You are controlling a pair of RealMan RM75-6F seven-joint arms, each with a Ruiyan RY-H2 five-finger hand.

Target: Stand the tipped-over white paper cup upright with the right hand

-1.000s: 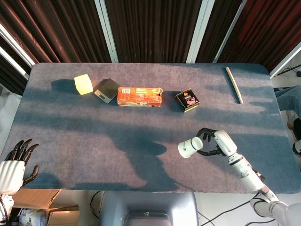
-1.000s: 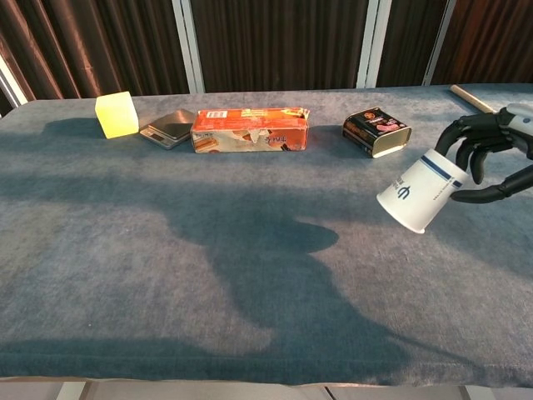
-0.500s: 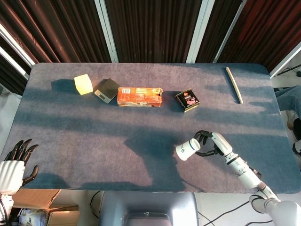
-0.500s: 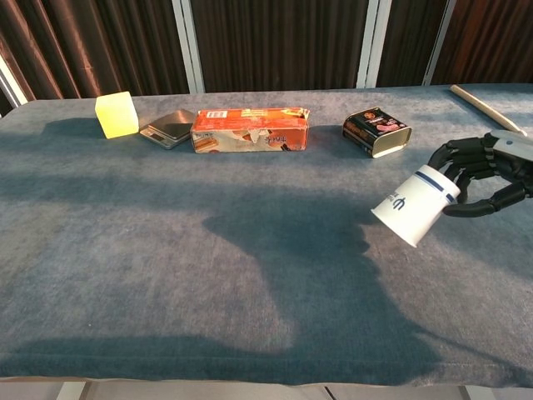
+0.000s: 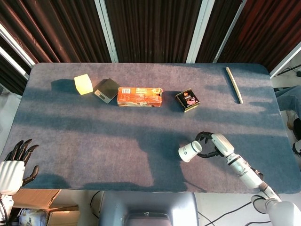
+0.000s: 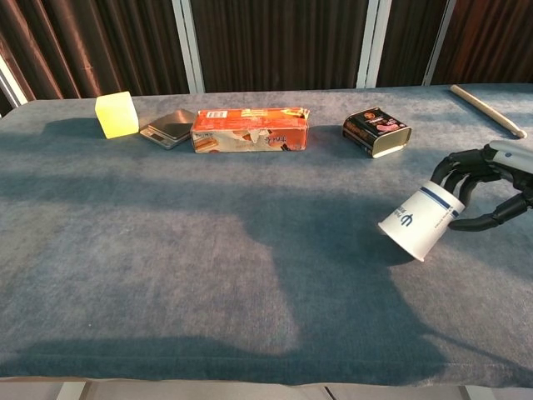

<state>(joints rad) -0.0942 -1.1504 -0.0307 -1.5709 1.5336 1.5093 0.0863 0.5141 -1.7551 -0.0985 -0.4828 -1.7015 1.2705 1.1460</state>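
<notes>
Black fingers (image 6: pixel 466 171) around tilted white paper cup (image 6: pixel 420 221)

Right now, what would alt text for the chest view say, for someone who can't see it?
A black robot hand at the right grips a tilted white cup on a grey table. Along the far edge sit a yellow block, scale, orange box and tin.

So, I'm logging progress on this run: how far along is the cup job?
Done: the right hand grips the white paper cup near its base. In hand: the cup is tilted, mouth pointing down-left, just above the table. Left: stand it upright and let go. The left hand hangs idle off the table's corner.
</notes>
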